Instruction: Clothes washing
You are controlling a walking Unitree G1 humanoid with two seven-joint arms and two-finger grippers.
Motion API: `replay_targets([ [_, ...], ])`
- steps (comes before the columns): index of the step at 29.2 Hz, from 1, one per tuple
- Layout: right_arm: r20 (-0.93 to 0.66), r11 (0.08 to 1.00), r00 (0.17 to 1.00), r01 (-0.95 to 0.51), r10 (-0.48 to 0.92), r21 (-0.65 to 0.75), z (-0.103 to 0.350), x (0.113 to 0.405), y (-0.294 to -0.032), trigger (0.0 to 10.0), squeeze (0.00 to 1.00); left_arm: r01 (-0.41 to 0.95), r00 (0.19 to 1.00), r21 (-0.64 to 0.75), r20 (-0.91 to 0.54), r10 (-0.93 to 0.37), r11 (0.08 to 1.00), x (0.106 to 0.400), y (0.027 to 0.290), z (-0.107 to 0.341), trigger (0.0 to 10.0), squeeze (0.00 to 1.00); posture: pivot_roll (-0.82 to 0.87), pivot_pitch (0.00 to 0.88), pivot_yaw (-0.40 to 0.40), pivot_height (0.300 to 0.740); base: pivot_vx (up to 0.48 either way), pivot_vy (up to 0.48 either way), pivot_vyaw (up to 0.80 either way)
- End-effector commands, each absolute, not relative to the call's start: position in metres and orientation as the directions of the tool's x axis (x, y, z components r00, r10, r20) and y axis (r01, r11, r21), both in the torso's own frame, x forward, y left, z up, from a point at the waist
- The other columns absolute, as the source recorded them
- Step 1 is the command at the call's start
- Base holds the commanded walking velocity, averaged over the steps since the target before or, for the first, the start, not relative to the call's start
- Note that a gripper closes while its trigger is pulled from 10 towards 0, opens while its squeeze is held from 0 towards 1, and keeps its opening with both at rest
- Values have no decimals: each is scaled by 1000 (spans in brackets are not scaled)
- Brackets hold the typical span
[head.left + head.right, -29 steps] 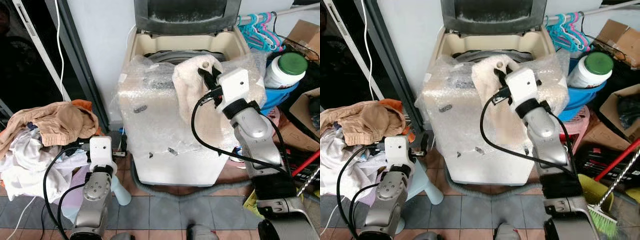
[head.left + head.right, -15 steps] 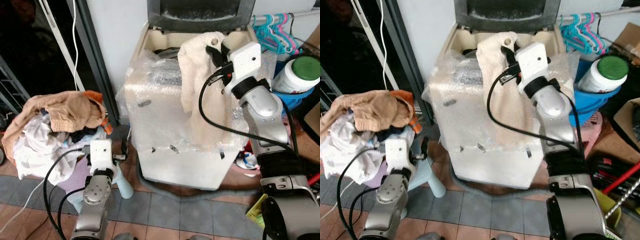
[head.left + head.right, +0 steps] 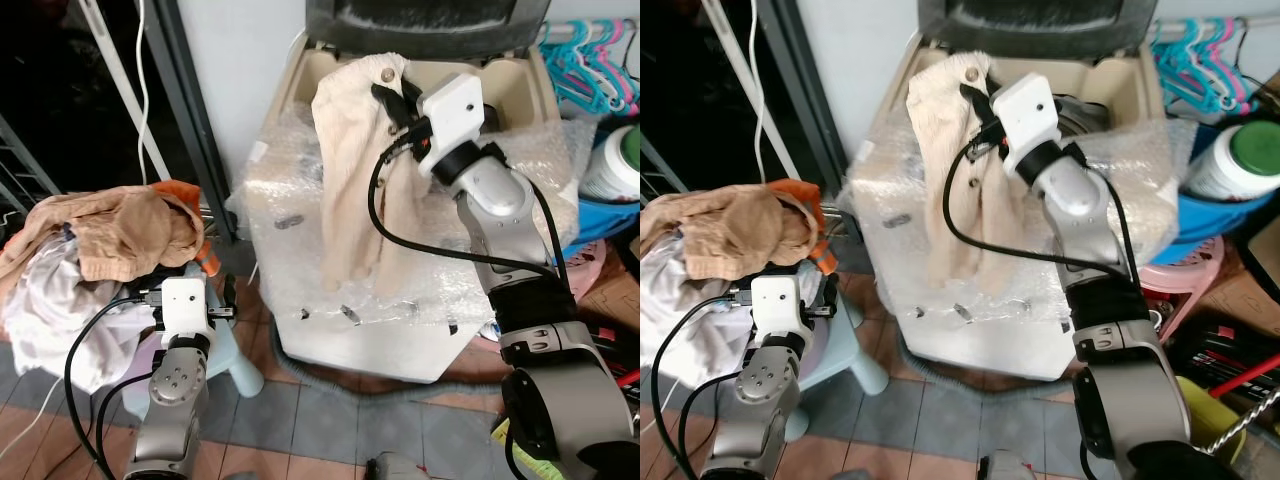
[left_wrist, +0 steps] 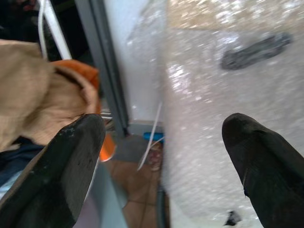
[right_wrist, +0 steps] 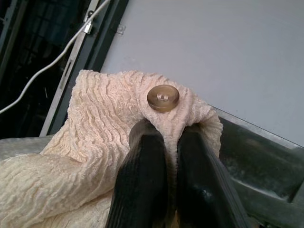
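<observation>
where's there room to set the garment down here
Freest: the washer tub opening behind the right gripper, which grips the cream garment. Bare floor tiles lie before the washer. Crowded: clothes pile at left, hangers and jar at right.

My head views were evenly daylit and sharp, dark toward ten o'clock. Glare whitened the bubble wrap [image 3: 430, 240]; my left wrist view was blurred.
</observation>
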State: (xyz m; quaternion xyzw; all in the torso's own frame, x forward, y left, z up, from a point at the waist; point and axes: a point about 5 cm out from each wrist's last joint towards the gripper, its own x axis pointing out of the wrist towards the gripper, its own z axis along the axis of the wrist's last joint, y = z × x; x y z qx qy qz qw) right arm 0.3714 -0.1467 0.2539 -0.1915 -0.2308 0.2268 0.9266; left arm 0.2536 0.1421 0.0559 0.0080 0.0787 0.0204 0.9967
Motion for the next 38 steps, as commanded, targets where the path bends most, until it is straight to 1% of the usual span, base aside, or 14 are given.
replay_targets([
  [1, 418, 835, 760, -287, 497, -470, 285, 377, -141, 10000, 0, -43, 985, 46, -162, 50, 998, 253, 149, 55, 10000, 0, -35, 0, 43, 740, 394, 0, 0],
  [6, 469, 873, 774, -214, 426, -439, 310, 387, -151, 10000, 0, -38, 985, 48, -165, 45, 998, 253, 148, 55, 10000, 0, -31, 0, 43, 740, 380, 0, 0],
  [9, 539, 912, 768, -139, 346, -387, 333, 392, -159, 10000, 0, -44, 985, 50, -166, 52, 998, 254, 148, 55, 10000, 0, -28, 0, 42, 740, 0, 0, 0],
  [12, 546, 937, 780, -143, 304, -318, 334, 395, -160, 10000, 0, -49, 985, 61, -162, 58, 997, 254, 147, 56, 10000, 0, -25, 0, 35, 740, 0, 0, 0],
  [14, 486, 921, 801, -198, 349, -335, 319, 398, -151, 10000, 1000, -49, 985, 61, -163, 59, 997, 254, 146, 55, 10000, 0, -23, 0, 34, 740, 0, 0, 0],
  [16, 387, 894, 828, -274, 407, -355, 297, 400, -141, 10000, 1000, -50, 985, 62, -163, 60, 997, 254, 146, 55, 10000, 0, -20, 0, 33, 740, 0, 0, 0],
  [17, 387, 894, 828, -274, 407, -355, 297, 400, -141, 10000, 1000, -50, 985, 62, -163, 60, 997, 254, 146, 55, 10000, 0, -20, 0, 33, 740, 0, 0, 0],
  [21, 138, 816, 851, -421, 506, -396, 236, 397, -133, 10000, 1000, -57, 984, 64, -165, 67, 996, 253, 146, 55, 10000, 0, -23, 0, 36, 740, 0, 0, 0],
  [22, 123, 812, 852, -427, 509, -399, 231, 395, -134, 10000, 1000, -59, 984, 66, -166, 69, 996, 253, 146, 55, 10000, 0, -23, 0, 36, 740, 0, 0, 0],
  [27, 256, 865, 850, -366, 460, -343, 237, 386, -147, 10000, 1000, -56, 983, 71, -170, 68, 996, 253, 145, 54, 10000, 0, -30, 0, 39, 740, 0, 0, 0],
  [28, 330, 886, 838, -332, 435, -324, 244, 378, -152, 10000, 1000, -54, 984, 71, -168, 66, 996, 254, 144, 55, 10000, 0, -35, 0, 41, 740, 0, 0, 0],
  [29, 330, 886, 838, -332, 435, -324, 244, 378, -152, 10000, 1000, -54, 984, 71, -168, 66, 996, 254, 144, 55, 10000, 0, -35, 0, 41, 740, 0, 0, 0],
  [32, 424, 908, 811, -299, 403, -292, 246, 354, -154, 10000, 1000, -71, 983, 65, -165, 81, 995, 254, 143, 55, 10000, 0, -39, 0, 42, 740, 0, 0, 0],
  [38, 400, 916, 828, -313, 392, -250, 217, 322, -146, 10000, 1000, -86, 978, 69, -183, 98, 994, 254, 145, 53, 10000, 0, -47, 0, 49, 740, 0, 56, 0],
])
